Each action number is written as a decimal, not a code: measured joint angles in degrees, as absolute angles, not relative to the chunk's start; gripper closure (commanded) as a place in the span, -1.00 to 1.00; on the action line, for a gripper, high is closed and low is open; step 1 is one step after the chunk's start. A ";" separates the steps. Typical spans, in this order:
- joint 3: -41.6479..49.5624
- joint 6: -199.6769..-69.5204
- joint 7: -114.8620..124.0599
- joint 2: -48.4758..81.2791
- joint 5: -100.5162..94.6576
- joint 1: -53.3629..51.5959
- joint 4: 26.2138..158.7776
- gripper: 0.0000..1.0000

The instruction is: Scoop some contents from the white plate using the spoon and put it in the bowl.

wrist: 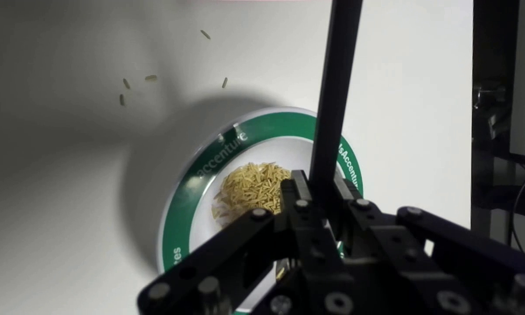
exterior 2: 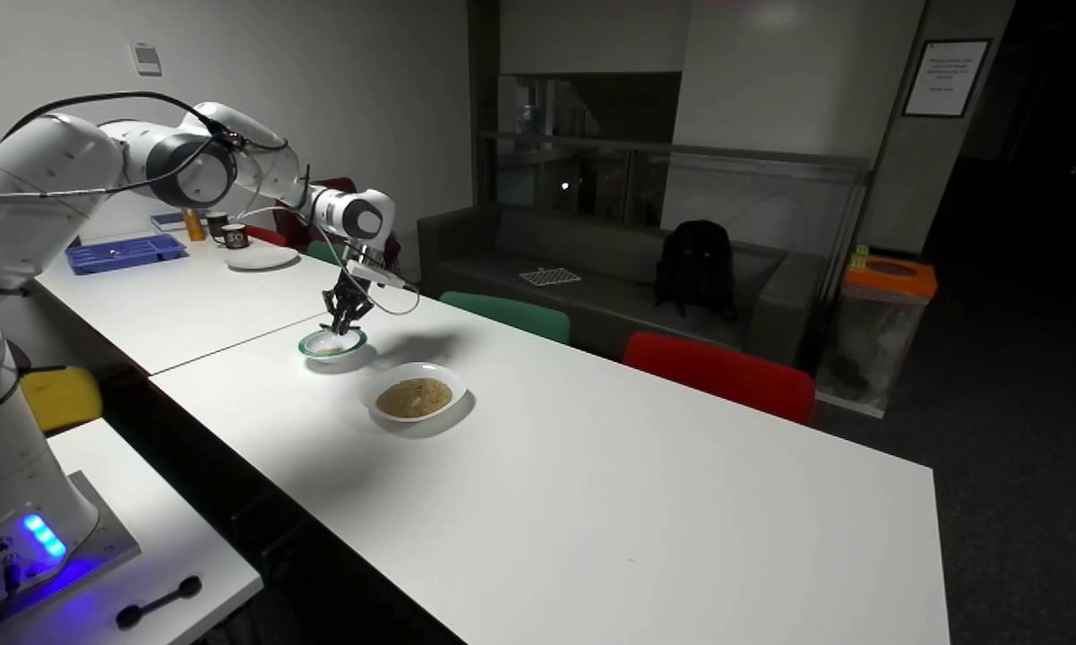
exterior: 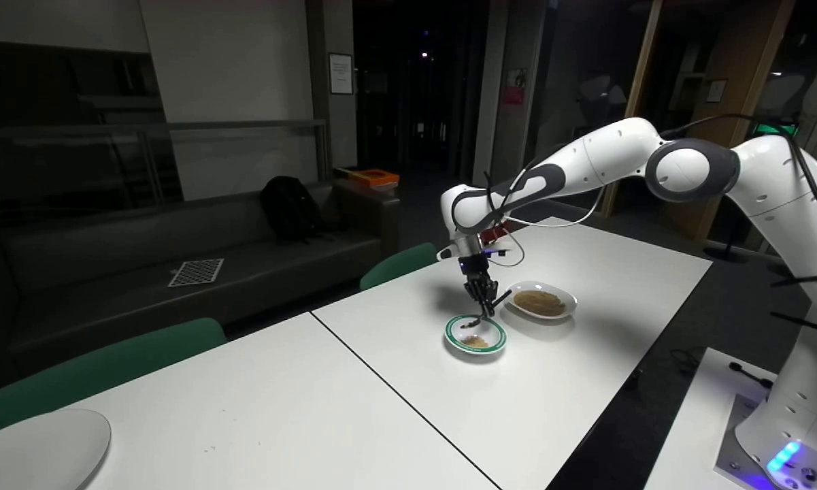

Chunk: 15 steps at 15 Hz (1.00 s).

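Our pincer [wrist: 322, 186] pinches the dark-handled spoon [wrist: 337, 87] from both sides of the handle, and in an exterior view the head hangs over the green-rimmed bowl [exterior: 449, 333], the handle slanting up to the right, so that we can likely tip it there. The white plate [exterior: 571, 301] stands just beside, right and farther, which we judge makes each carry short. Rice-like grains [exterior: 539, 303] cover its middle; a smaller heap [wrist: 253, 186] lies in the bowl. We cannot tell whether the spoon is loaded.
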<state>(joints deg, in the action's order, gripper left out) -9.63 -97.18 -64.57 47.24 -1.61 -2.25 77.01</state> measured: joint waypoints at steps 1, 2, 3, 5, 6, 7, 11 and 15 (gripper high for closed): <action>-9.63 -97.39 -64.57 46.69 -1.71 -2.25 77.76 0.93; -9.62 -97.44 -64.57 46.04 -1.78 -2.25 78.54 0.93; -9.62 -97.44 -64.57 45.42 -1.85 -2.24 79.31 0.93; -9.62 -97.44 -64.57 44.17 -1.90 -2.23 80.84 0.93; -9.62 -97.45 -64.57 43.67 -1.91 -2.23 81.55 0.93; -9.62 -97.46 -64.57 43.14 -1.91 -2.23 82.28 0.93; -9.62 -98.32 -64.59 41.74 -1.91 -2.16 85.05 0.93; -9.60 -100.42 -64.59 41.01 -1.91 -2.06 87.70 0.93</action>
